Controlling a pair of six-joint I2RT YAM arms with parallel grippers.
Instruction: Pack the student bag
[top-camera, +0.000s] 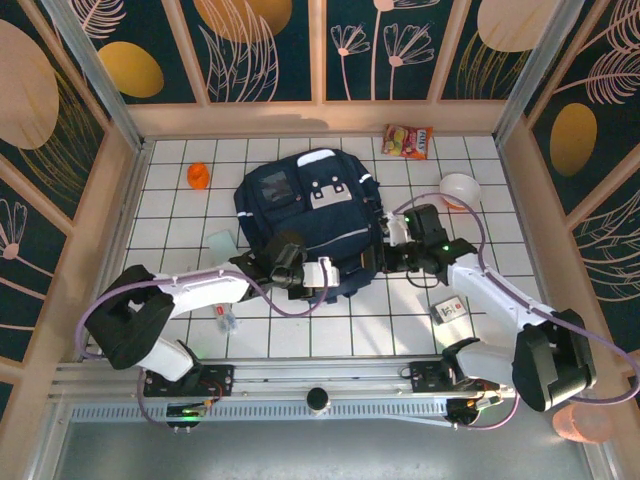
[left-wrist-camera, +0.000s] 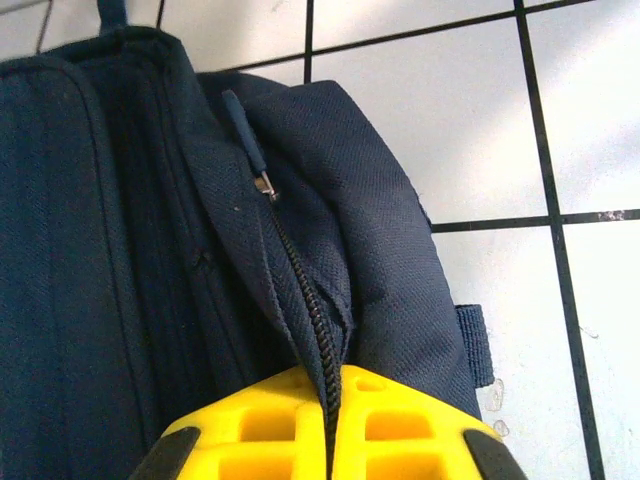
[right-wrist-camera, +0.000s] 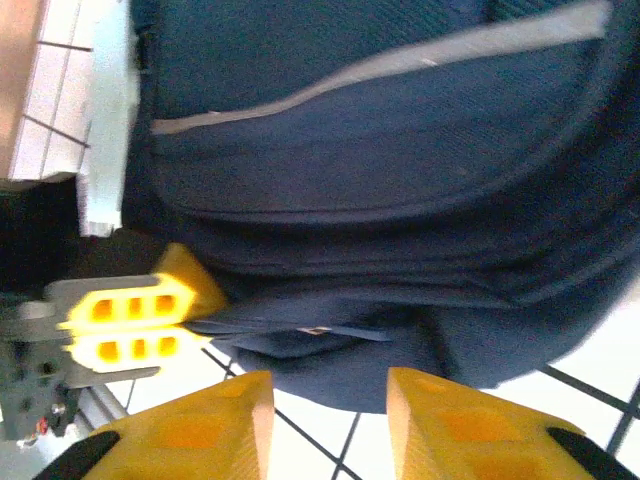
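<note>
From above, the student bag (top-camera: 300, 215) lies flat mid-table on the white tiled table (top-camera: 500, 260), its near end toward the arms. The left gripper (top-camera: 318, 272) works that near end, and the right gripper (top-camera: 392, 232) sits just beside the bag's right flank. Loose goods lie around it: an orange item (top-camera: 199, 175) toward the far left corner, a snack packet (top-camera: 408, 141) by the far edge, and a white bowl (top-camera: 460, 188) on the right.

Down the left wrist, the yellow fingers (left-wrist-camera: 260, 420) are pressed together, clamped on the bag's fabric right along the zip (left-wrist-camera: 300, 270). The zip pull (left-wrist-camera: 262, 182) sits further up, and the teeth between look closed.

From the right wrist, the jaws stand apart and empty, just short of the bag's edge.

My read: they're only getting the bag open, and all the packing remains.
</note>
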